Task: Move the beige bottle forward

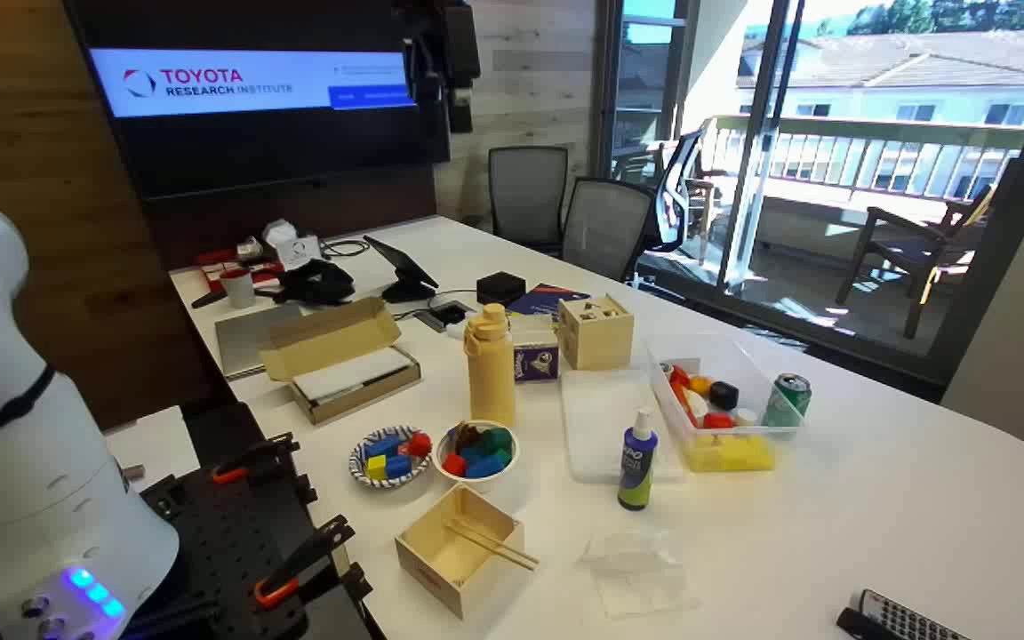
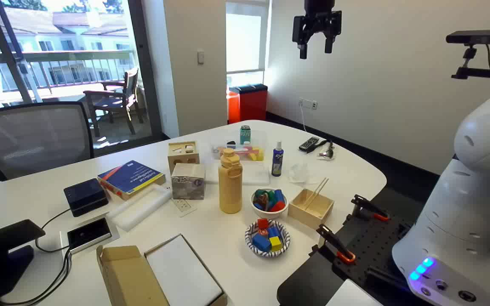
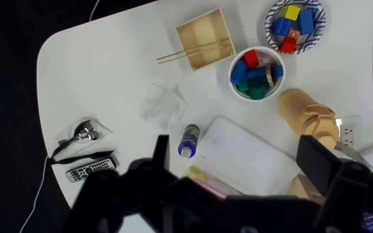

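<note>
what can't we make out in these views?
Beige bottle: contents hidden by its opaque body, all views.
Wooden box: partly behind the tissue box in an exterior view; partly behind the fingers in the wrist view.
Remote: cut off by the bottom edge in an exterior view.
Cardboard box: cut off by the bottom edge in an exterior view.
Wall screen: smaller text too small to read, exterior view.
</note>
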